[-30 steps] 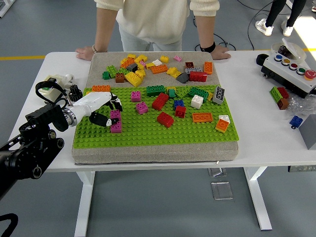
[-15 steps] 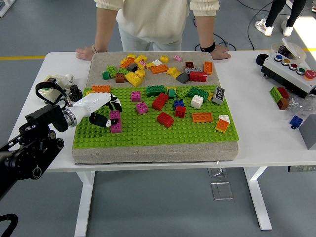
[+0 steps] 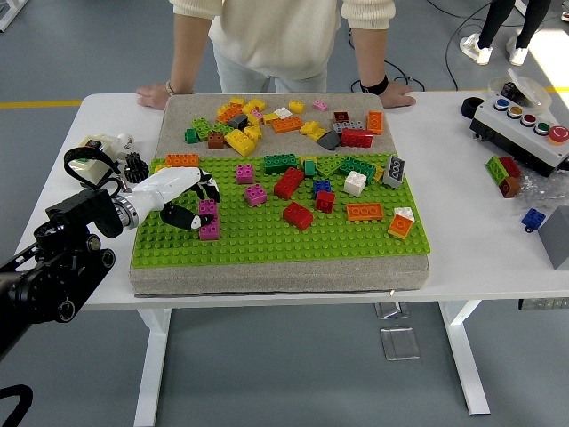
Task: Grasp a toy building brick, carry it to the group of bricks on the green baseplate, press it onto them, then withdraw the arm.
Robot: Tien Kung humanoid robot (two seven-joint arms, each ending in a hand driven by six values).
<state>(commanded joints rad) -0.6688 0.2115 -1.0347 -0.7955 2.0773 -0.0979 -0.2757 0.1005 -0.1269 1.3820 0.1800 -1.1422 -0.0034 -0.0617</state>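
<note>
A: Against the earlier frames almost nothing has shifted. The left hand [image 3: 188, 201] has held its place at the left end of the green baseplate [image 3: 267, 242], and no brick has moved.

B: What's it got hold of?

A: The fingers are curled round a small magenta stack [image 3: 209, 220], thumb below, the rest from above. I'd call it closed on the upper brick, though the fingertips hide the join, so I can't tell whether it's seated on the one under it.

B: And the risk?

A: If the press was off-square, the studs may only half catch. Then pulling the arm back with the fingers not fully released would lift the brick off again, or tip the stack over.

B: Anything close enough to get knocked?

A: Rightwards, two loose magenta bricks [image 3: 250, 184] lie near, then a red brick [image 3: 297, 214] farther along. A wide swing out could brush them. The person [image 3: 284, 36] at the far side only rests both hands on the table.
</note>
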